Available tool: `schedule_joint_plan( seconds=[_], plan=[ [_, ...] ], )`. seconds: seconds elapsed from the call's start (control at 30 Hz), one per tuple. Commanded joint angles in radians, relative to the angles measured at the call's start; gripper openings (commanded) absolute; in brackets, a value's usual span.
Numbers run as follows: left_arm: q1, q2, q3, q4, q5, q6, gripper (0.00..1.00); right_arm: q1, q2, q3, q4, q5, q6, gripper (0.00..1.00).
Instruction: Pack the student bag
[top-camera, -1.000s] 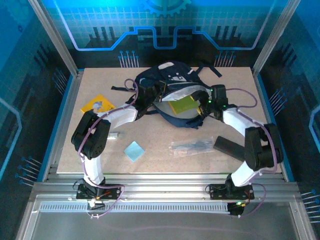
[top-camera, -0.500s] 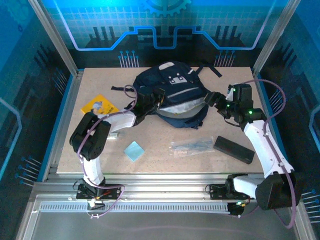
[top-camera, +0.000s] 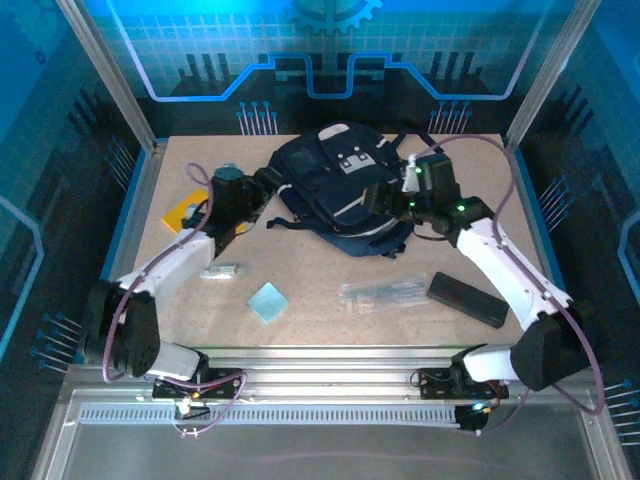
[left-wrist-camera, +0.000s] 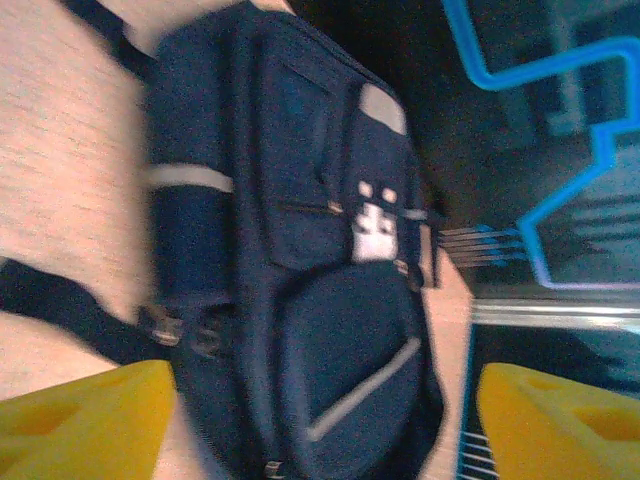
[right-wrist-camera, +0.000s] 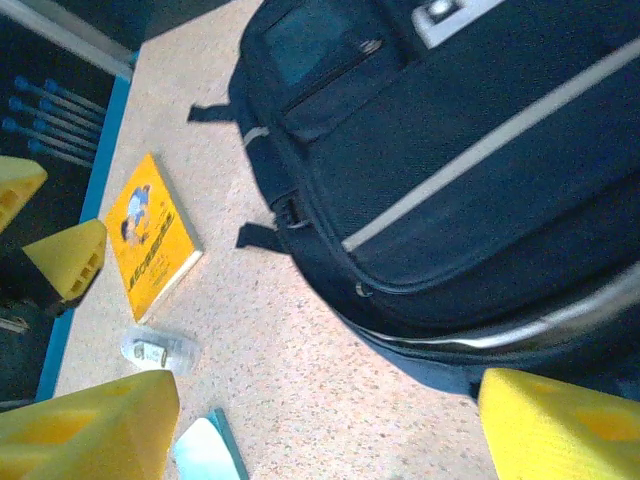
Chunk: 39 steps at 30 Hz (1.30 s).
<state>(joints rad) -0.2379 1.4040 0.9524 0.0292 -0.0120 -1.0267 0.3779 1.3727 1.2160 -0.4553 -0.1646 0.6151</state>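
The student bag (top-camera: 340, 192), dark navy with grey stripes, lies flat at the back middle of the table, front side up. My left gripper (top-camera: 258, 190) hovers just left of it, yellow fingers (left-wrist-camera: 90, 415) spread wide and open, the student bag (left-wrist-camera: 300, 250) ahead of them with nothing gripped. My right gripper (top-camera: 378, 198) hangs over the bag's near right part. It too is open (right-wrist-camera: 330, 400), above the student bag's (right-wrist-camera: 450, 150) front.
A yellow book (top-camera: 188, 212) lies left of the bag, partly under my left arm. Nearer are a small clear packet (top-camera: 220, 270), a light blue pad (top-camera: 268, 301), a clear pouch of pens (top-camera: 385, 292) and a flat black case (top-camera: 468, 298).
My left gripper opened, let go of the bag's mouth and drew back to the left. The bag has fallen shut over the yellow-green item inside. The right arm swung out and back to the bag.
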Motion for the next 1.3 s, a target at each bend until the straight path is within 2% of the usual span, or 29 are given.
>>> schedule_joint_plan(
  seconds=[0.0,0.07,0.13,0.27,0.53,0.8,0.97,1.13,1.27],
  plan=[
    [0.071,-0.099,-0.026,-0.302,-0.050,0.202,0.89,0.090,0.103,0.092,0.066,0.009,-0.037,0.79],
    [0.135,-0.142,-0.059,-0.338,-0.066,0.222,0.92,0.130,0.164,0.129,0.088,0.007,-0.042,0.79],
    [0.241,-0.186,-0.113,-0.344,-0.046,0.224,0.93,0.170,0.239,0.173,0.121,-0.004,-0.064,0.79],
    [0.365,-0.206,-0.172,-0.314,-0.041,0.241,0.93,0.237,0.388,0.298,0.132,-0.037,-0.117,0.77],
    [0.520,-0.073,-0.242,-0.095,-0.025,0.210,0.94,0.360,0.700,0.565,0.113,-0.036,-0.149,0.72],
    [0.534,0.174,-0.106,-0.052,-0.010,0.320,0.92,0.385,0.924,0.765,0.063,-0.031,-0.133,0.71],
    [0.522,0.333,0.020,-0.142,0.079,0.387,0.88,0.385,1.009,0.831,0.039,-0.048,-0.153,0.70],
    [0.435,0.449,0.129,-0.250,0.124,0.455,0.80,0.385,1.088,0.924,-0.002,-0.062,-0.162,0.69],
    [0.362,0.497,0.157,-0.273,0.178,0.460,0.78,0.386,1.156,1.037,-0.062,-0.060,-0.162,0.68]
  ],
)
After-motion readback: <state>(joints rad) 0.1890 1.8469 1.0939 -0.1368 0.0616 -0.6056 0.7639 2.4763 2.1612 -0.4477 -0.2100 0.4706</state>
